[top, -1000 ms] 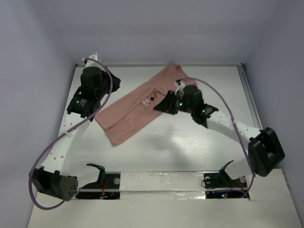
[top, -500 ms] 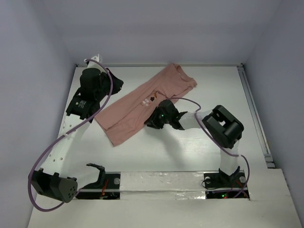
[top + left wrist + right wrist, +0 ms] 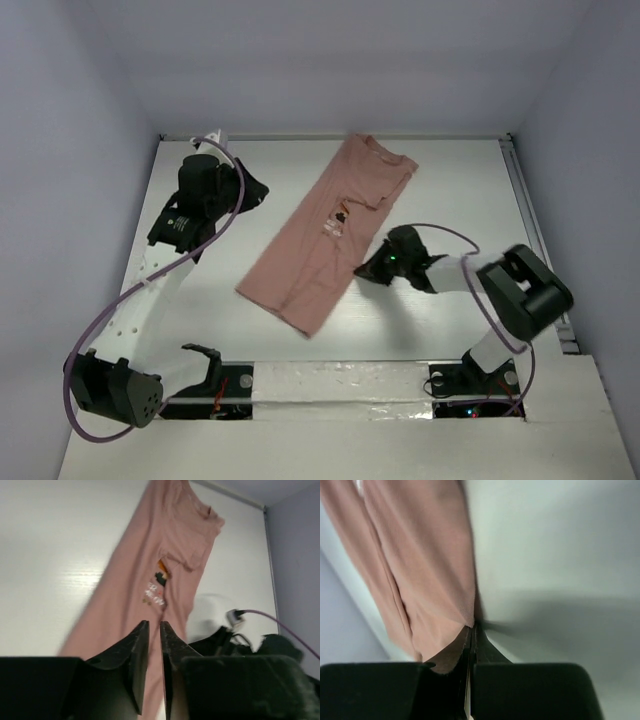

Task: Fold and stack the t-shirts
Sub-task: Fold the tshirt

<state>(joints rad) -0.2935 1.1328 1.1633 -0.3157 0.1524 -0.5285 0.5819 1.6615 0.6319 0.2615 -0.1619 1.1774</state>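
Observation:
The salmon-pink t-shirt (image 3: 318, 245) lies as a long folded strip, slanting from the back centre toward the near left, with its small chest print (image 3: 338, 218) facing up. My right gripper (image 3: 366, 270) lies low at the strip's right edge. In the right wrist view it (image 3: 472, 627) is shut on the t-shirt (image 3: 420, 555), pinching the edge of the cloth. My left gripper (image 3: 257, 194) hovers left of the shirt, apart from it. In the left wrist view it (image 3: 153, 625) stands slightly open with nothing between its fingers, and the t-shirt (image 3: 170, 555) lies beyond.
The white table (image 3: 450, 180) has grey walls on three sides and a metal rail (image 3: 530, 230) along its right edge. A purple cable (image 3: 110, 310) loops along the left arm. The right arm (image 3: 235, 645) shows dark in the left wrist view.
The right gripper moved nearer and right along the shirt and shut on its edge, swinging the strip's lower end toward the near centre. The left gripper stayed apart from the shirt and its jaws parted slightly.

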